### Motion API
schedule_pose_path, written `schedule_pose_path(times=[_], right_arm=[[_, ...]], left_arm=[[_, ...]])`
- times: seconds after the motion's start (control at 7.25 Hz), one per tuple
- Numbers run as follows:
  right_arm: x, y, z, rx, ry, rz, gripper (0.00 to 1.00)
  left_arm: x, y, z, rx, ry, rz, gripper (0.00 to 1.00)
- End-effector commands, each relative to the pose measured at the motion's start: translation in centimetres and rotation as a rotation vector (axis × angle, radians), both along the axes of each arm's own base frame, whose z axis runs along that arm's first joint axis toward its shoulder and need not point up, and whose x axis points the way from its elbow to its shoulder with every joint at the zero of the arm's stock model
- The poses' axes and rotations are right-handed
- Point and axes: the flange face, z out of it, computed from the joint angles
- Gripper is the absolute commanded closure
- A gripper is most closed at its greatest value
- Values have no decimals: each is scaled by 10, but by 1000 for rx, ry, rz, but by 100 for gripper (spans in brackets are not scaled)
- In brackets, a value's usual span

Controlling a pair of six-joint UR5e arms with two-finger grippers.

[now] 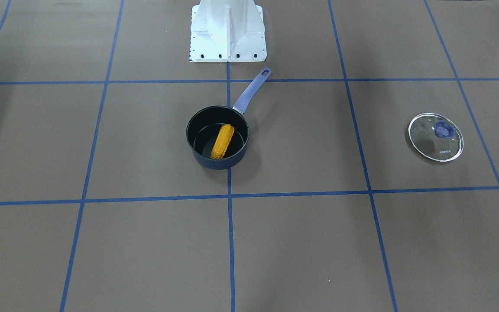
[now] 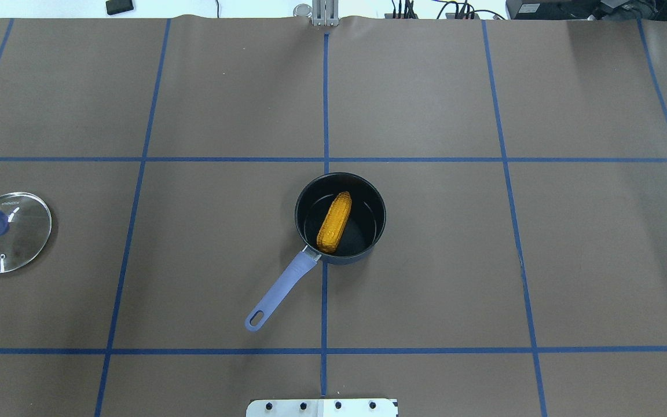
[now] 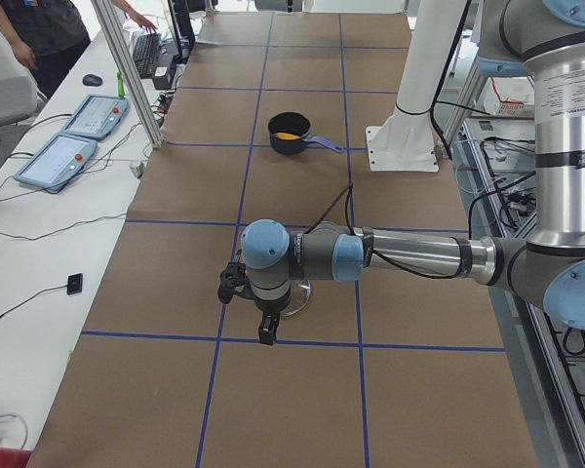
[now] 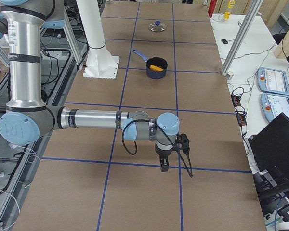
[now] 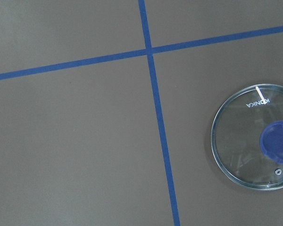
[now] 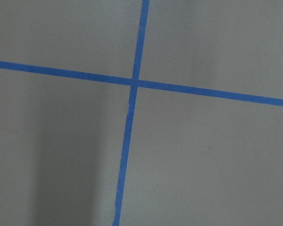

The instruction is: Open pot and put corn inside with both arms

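The dark pot (image 1: pixel 221 164) with a lilac handle (image 1: pixel 251 91) stands open at the table's middle, also in the overhead view (image 2: pixel 381 204). The orange-yellow corn (image 1: pixel 223 141) lies inside it (image 2: pixel 334 222). The glass lid (image 1: pixel 435 137) with a blue knob lies flat on the table far to the robot's left (image 2: pixel 8 231), and shows in the left wrist view (image 5: pixel 247 136). My left gripper (image 3: pixel 264 330) hangs over the lid; my right gripper (image 4: pixel 164 165) hangs over bare table at the opposite end. Both show only in side views, and both are open.
The white pedestal (image 1: pixel 228 30) stands at the robot's side of the table, just behind the pot's handle. Blue tape lines grid the brown table cover. Teach pendants (image 3: pixel 78 136) and a person are beside the table's far edge.
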Motion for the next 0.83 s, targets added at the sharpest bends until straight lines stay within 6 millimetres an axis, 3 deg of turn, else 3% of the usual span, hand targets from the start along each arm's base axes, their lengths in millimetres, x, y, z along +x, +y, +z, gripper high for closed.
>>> schedule_pose_path(times=[0.0, 0.69], right_arm=[[0, 0, 0, 0, -3, 0, 0], [0, 1, 1, -2, -3, 0, 0]], left_arm=[[0, 0, -3, 5, 0, 0, 1], [-1, 1, -2, -2, -1, -7, 1]])
